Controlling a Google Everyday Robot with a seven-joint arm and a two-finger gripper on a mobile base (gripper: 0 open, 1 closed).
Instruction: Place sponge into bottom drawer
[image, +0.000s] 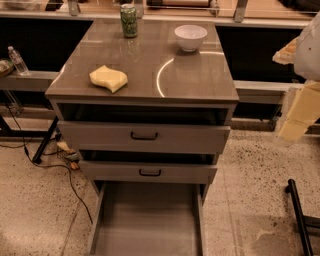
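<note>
The sponge (108, 78) is lying flat on the cabinet top (150, 70), at about 8 o'clock from the top's centre and near its front left edge, touching nothing else. A green can (128, 20) is standing upright at 11 o'clock on the same surface, and a white bowl (190, 37) is sitting at 1 o'clock, both well apart from the sponge. The gripper (295, 120) is hanging at 3 o'clock in the view, off the right side of the cabinet and well clear of the sponge, its pale yellow end pointing down and to the left. It is standing wide open. The bottom drawer (147, 220) is standing pulled far out at 6 o'clock, its flat grey floor showing between thin side walls. Above it, the top drawer (144, 136) and the middle drawer (150, 172) are each sitting slightly pulled out, black handles facing forward. A water bottle (17, 60) is standing at 9 o'clock beyond the cabinet, and cables (65, 155) are trailing over the speckled floor at 8 o'clock.
</note>
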